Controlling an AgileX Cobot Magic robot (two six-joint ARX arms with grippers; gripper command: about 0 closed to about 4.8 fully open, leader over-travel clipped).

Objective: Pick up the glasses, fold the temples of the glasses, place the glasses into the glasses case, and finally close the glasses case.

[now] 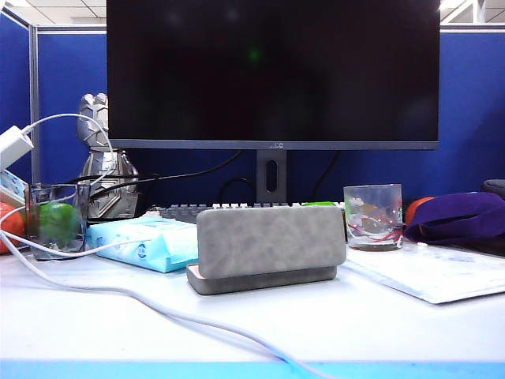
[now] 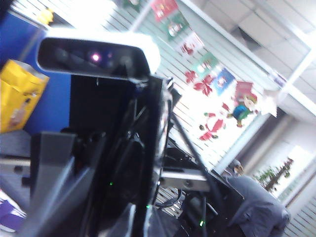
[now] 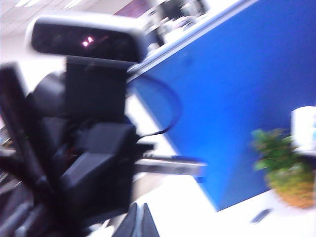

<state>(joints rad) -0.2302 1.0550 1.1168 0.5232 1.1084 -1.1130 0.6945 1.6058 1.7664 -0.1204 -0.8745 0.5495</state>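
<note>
The grey glasses case (image 1: 271, 239) stands open in the middle of the table, its lid upright over a base with a pale rim. The glasses are not visible in any view, and neither gripper appears in the exterior view. Both wrist views look up and away from the table, towards the camera rig and the room. My left gripper (image 2: 141, 224) shows as two blurred fingers (image 2: 124, 221) with a narrow dark gap, and whether anything is between them is unclear. My right gripper (image 3: 139, 221) has its two fingers pressed together, with nothing visible between them.
A light-blue tissue pack (image 1: 146, 241) lies left of the case, and a square clear glass (image 1: 55, 219) stands further left. A white cable (image 1: 158, 304) crosses the front. A tumbler with red swirls (image 1: 373, 215), papers (image 1: 430, 272) and purple cloth (image 1: 458, 217) are right. A monitor (image 1: 272, 71) stands behind.
</note>
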